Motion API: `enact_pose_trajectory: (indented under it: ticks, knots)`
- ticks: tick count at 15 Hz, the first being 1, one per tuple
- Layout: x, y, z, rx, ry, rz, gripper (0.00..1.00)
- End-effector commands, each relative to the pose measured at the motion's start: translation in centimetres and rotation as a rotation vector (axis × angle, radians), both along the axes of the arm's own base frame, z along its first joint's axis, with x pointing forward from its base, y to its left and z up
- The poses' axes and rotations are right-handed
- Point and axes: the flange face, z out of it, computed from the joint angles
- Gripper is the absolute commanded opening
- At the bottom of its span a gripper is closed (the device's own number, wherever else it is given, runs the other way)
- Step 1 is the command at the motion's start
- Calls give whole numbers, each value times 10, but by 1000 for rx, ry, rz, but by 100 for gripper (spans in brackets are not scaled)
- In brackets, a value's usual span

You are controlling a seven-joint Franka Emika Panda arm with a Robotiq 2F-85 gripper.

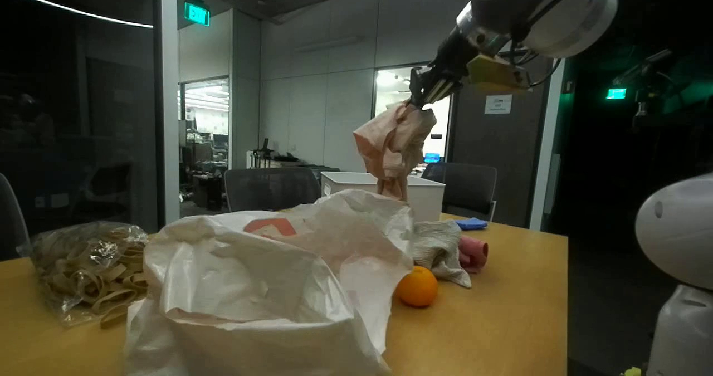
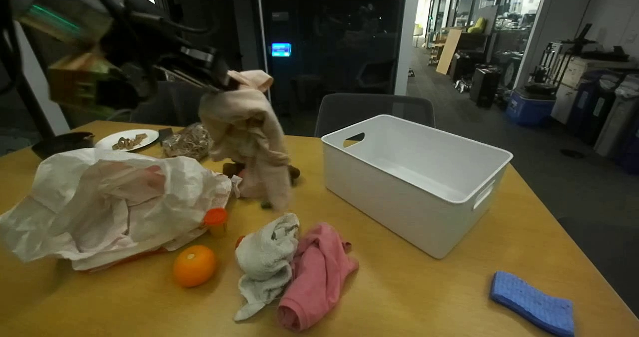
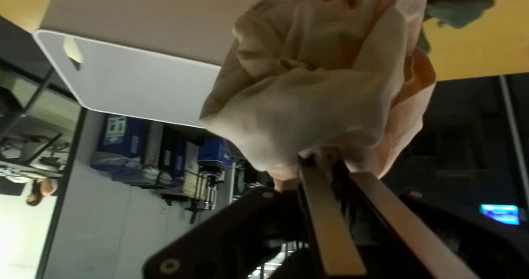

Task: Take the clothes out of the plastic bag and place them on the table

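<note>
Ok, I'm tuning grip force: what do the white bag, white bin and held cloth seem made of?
White bag: likely thin plastic film, sheen and sharp crinkles.
White bin: probably moulded plastic, smooth and dull, with rounded corners.
Held cloth: soft matte fabric, drooping in folds; fibre unclear.

Both exterior views look across one table (image 2: 414,297), the wrist view along the pincer (image 3: 323,162).

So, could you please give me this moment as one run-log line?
claw: shut on peach cloth | peach cloth: hanging outside plastic bag | gray cloth, pink cloth: on table
</note>
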Motion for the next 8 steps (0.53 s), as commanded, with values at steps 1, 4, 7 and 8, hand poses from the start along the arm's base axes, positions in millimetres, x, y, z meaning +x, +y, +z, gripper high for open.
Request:
enact_pose_trajectory:
  ticks: [1, 4, 7, 8]
  knots:
    - [51, -22, -14, -110, 83, -139, 5]
    - [77, -26, -49, -149, 277, -163, 4]
    - [94, -11, -76, -109, 392, -94, 4]
    - [99, -6, -82, -100, 412, -74, 5]
